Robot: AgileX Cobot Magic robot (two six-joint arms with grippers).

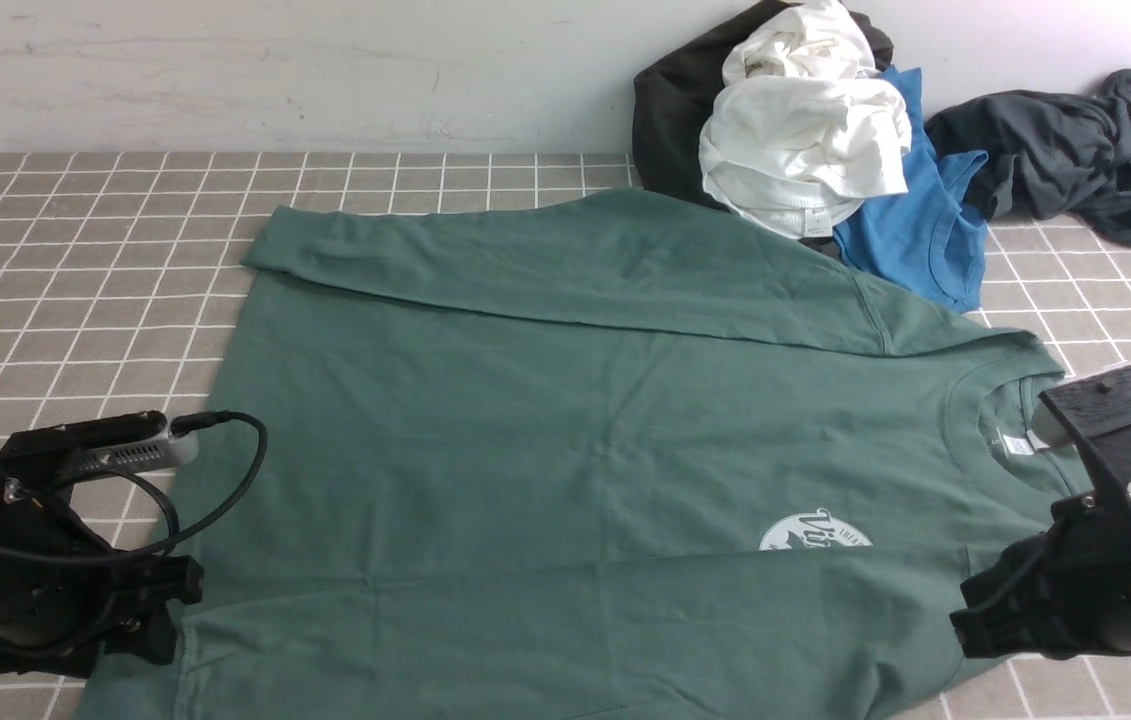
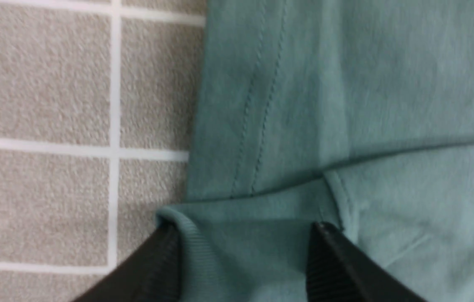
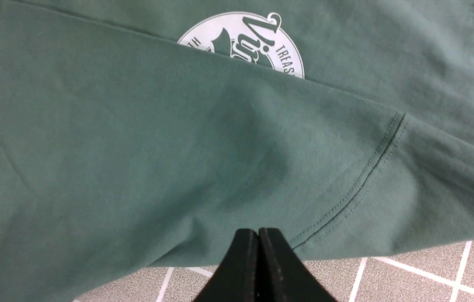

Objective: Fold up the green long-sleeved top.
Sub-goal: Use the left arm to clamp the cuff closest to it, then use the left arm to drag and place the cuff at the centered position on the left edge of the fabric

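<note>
Green long-sleeved top (image 1: 565, 440) lies flat on the tiled surface (image 1: 105, 250), collar toward the right arm; far sleeve (image 1: 565, 260) and near sleeve (image 1: 545, 630) folded across the body; body folds not yet done, I judge; left end effector (image 2: 245, 235) closing, straddling the cuff (image 2: 203, 256); right end effector (image 3: 257, 235) clenched, apparently empty, at the shoulder edge.

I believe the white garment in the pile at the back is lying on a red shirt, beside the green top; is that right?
Not quite: the white garment lies on a bright blue shirt, not a red one, as the front view shows. It is indeed at the back, beside the green top.
</note>
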